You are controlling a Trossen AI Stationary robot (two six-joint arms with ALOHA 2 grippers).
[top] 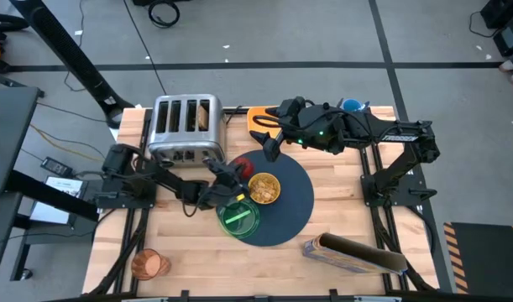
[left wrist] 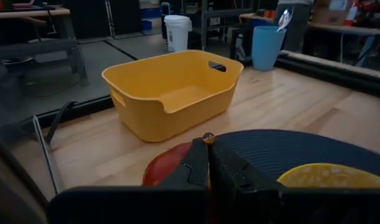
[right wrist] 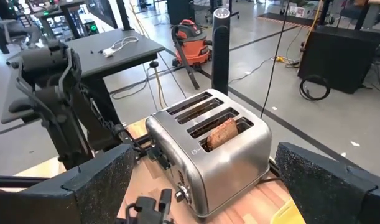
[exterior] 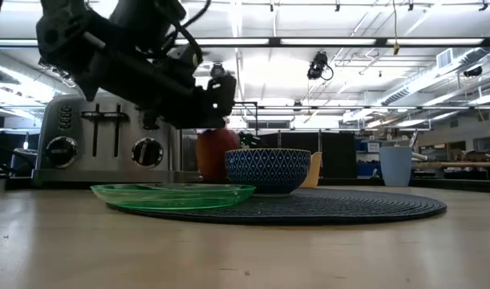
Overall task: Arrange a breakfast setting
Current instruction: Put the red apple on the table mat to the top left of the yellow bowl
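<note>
Fig.: I see the left gripper (top: 236, 174), fingers pinched shut on the stem of the red apple (top: 240, 165) at the mat's (top: 294, 201) back-left edge. Cereal bowl (top: 264, 188) and green plate (top: 238, 217) sit on the mat's left part. Right gripper (top: 267, 138), fingers wide, hangs near the bench's back edge facing the toaster (top: 185, 127), toast slice (right wrist: 221, 132) in its slot. Amber cup (top: 149, 264): front-left corner.
</note>
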